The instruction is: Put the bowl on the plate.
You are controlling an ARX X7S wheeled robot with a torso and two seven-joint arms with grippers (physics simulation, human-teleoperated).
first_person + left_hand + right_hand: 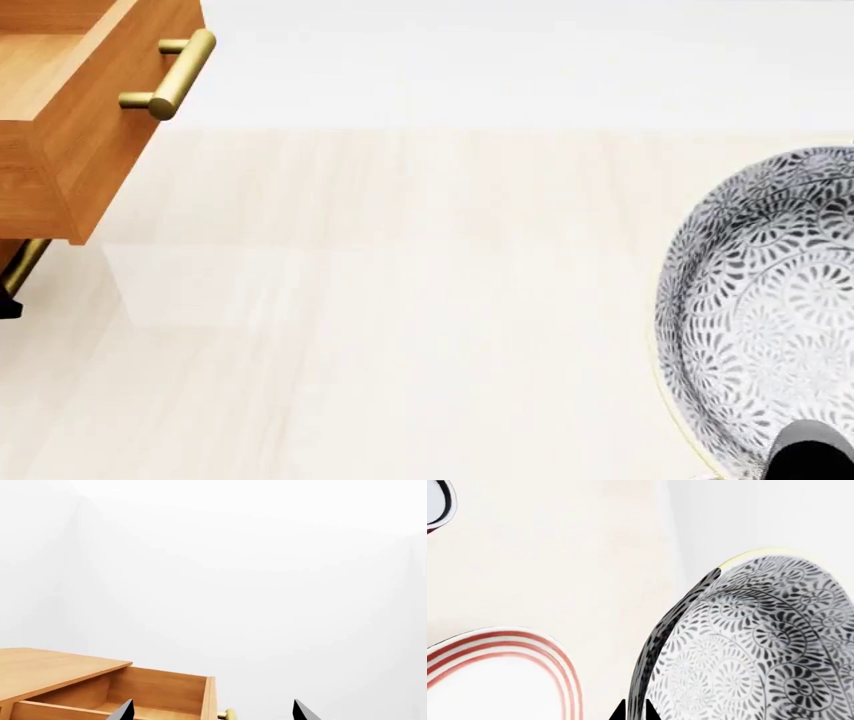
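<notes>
While you look down from the head view, the wooden drawer [80,110] sits open at the far left, its brass handle [171,75] angled toward the pale table [400,300]. Your left end effector [212,712] shows only in its own wrist view — two dark fingertips [123,712] spread wide apart with nothing between them, hovering above the open drawer [120,695] against a blank white wall [233,580].

Moving right across the bare table, the bowl [774,310] fills the right edge of the head view, patterned inside facing the camera and partly cut off by the frame. A dark rounded part of your right arm [807,455] shows at its lower rim.

In the right wrist view, your right end effector [634,711] is pressed together on the rim of the bowl [747,645] — the two black tips sit either side of the thin wall with only the rim between them. The bowl looks tilted up on its edge. The plate [507,645] with red rings lies beside it on the table [560,555], apart from the bowl. Another object's rounded dark-edged rim [440,502] peeks in at a corner, too cropped to identify.
</notes>
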